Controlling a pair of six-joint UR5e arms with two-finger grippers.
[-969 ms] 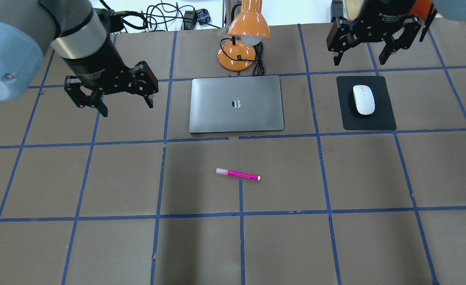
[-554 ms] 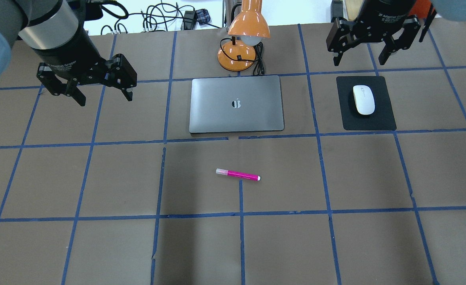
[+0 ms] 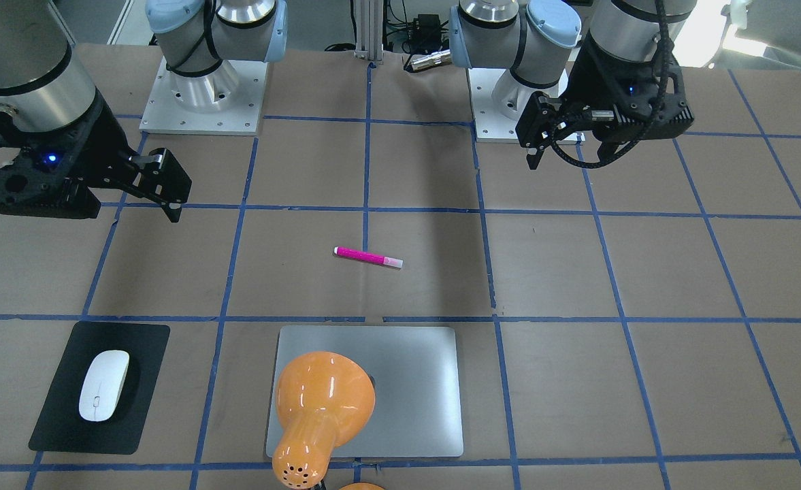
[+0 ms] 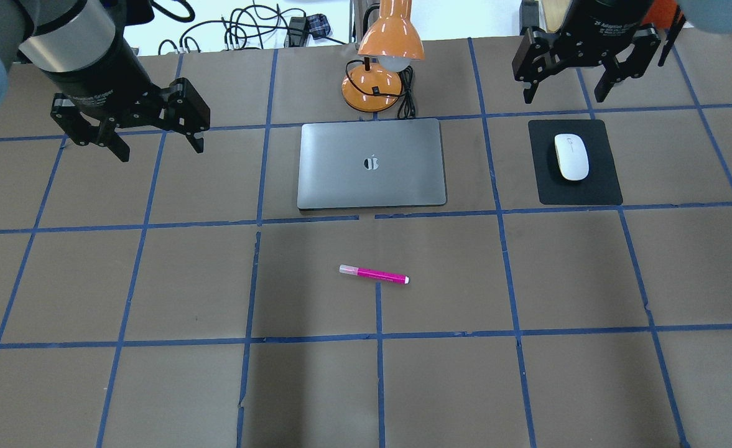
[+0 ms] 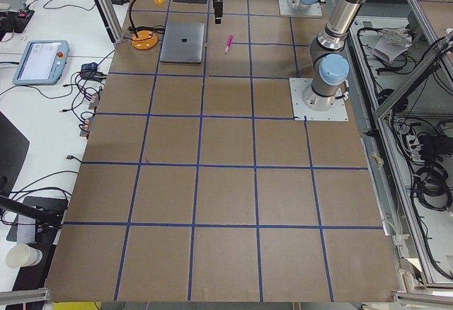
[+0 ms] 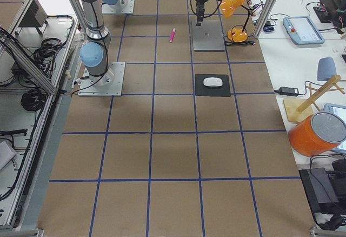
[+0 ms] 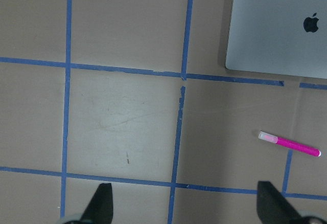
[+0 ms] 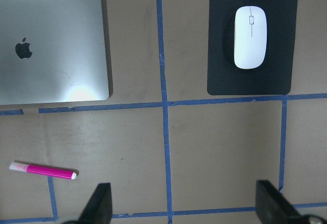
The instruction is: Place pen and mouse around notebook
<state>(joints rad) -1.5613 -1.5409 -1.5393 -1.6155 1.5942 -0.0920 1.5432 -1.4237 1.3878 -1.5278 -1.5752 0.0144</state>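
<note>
The magenta pen (image 4: 374,274) lies flat on the brown table, in front of the silver notebook (image 4: 372,163) and apart from it. The white mouse (image 4: 571,157) rests on a black mat to the notebook's right. My left gripper (image 4: 162,152) hangs open and empty above the table, left of the notebook. My right gripper (image 4: 565,98) hovers open and empty in front of the mouse. From the left wrist I see the pen (image 7: 288,143) and the notebook's corner (image 7: 281,24). The right wrist view holds the mouse (image 8: 250,37), the notebook (image 8: 51,45) and the pen (image 8: 43,170).
An orange desk lamp (image 4: 381,68) stands right behind the notebook, its cord beside the base. The black mat (image 4: 599,186) lies under the mouse. Blue tape lines grid the table. Cables lie past the far edge. Both arm bases (image 3: 203,88) sit at the robot's side.
My left gripper has moved left and toward the table's far edge, away from the notebook, still open. The right gripper, pen, mouse and notebook have stayed put.
</note>
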